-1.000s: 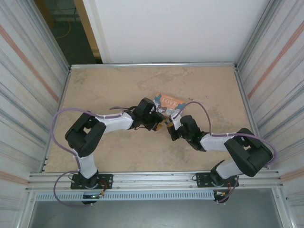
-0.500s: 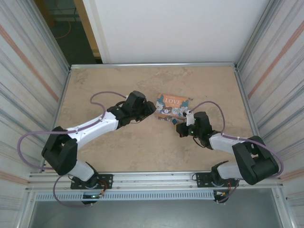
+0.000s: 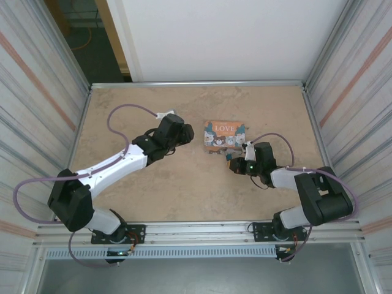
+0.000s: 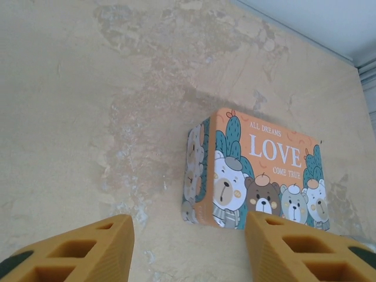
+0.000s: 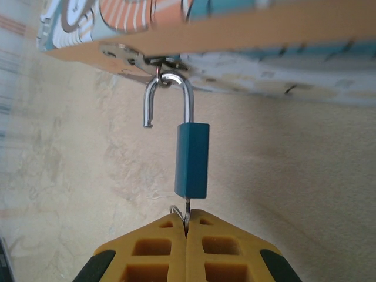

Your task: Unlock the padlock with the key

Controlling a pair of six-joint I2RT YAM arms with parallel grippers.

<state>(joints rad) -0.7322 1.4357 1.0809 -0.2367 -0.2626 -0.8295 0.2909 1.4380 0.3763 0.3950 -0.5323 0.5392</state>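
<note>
Padlock point(image 5: 192, 160) hangs unlocked from the front latch of the LOVE tin point(image 3: 225, 135), its key point(image 5: 185, 209) pinched in the right gripper point(image 5: 187, 226).

The left arm point(image 3: 116, 165) has swung away since half a second ago, and the left gripper point(image 4: 188, 226) now sits apart from the tin's left end with its yellow fingers point(image 4: 88, 249) spread wide and empty. The right gripper has slid a little nearer the table's right side, clenched on the key below the blue lock body. The silver shackle is sprung free on one side and hooked through the latch. The table point(image 3: 269, 104) is mottled beige stone, edged in metal rail, between ribbed side walls point(image 3: 37, 92) with a white panel point(image 3: 220, 37) at the far end.
</note>
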